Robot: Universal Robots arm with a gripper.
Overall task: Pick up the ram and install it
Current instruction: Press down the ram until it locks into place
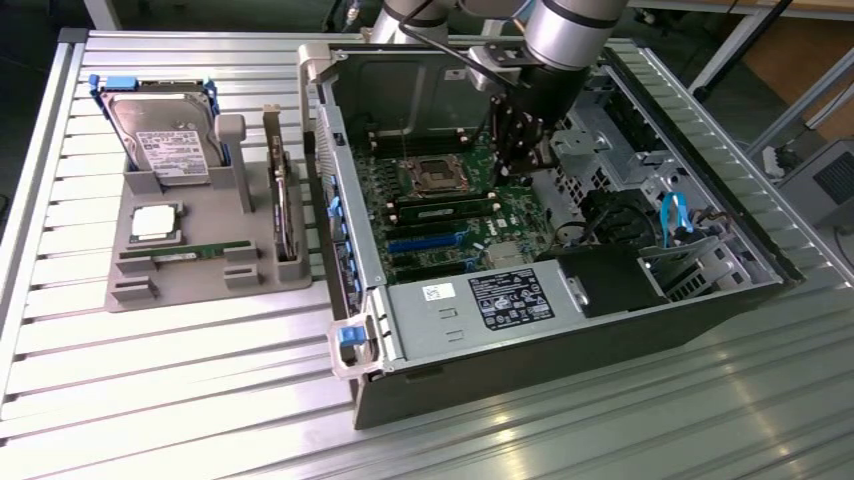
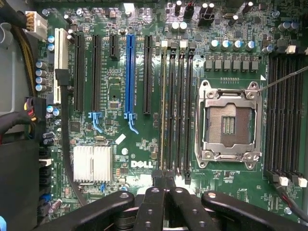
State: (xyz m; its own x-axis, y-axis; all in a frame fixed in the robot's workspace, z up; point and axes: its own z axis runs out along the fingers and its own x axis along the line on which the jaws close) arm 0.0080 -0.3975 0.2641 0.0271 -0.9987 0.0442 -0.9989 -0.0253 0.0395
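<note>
One long, slim green circuit-board ram stick [image 1: 447,208] stands on edge in a black memory slot of the green motherboard [image 1: 497,228], just beside the square silver processor socket [image 1: 434,176]. Its long axis runs parallel to the neighbouring slots, roughly across the exterior view. The wrist view presents only its thin top edge [image 2: 162,110]. The black gripper [image 2: 163,184] hangs over one slot end, fingers pressed together, pinching nothing. A similar green stick [image 1: 187,251] lies in the grey parts tray [image 1: 200,292], seen from the exterior.
</note>
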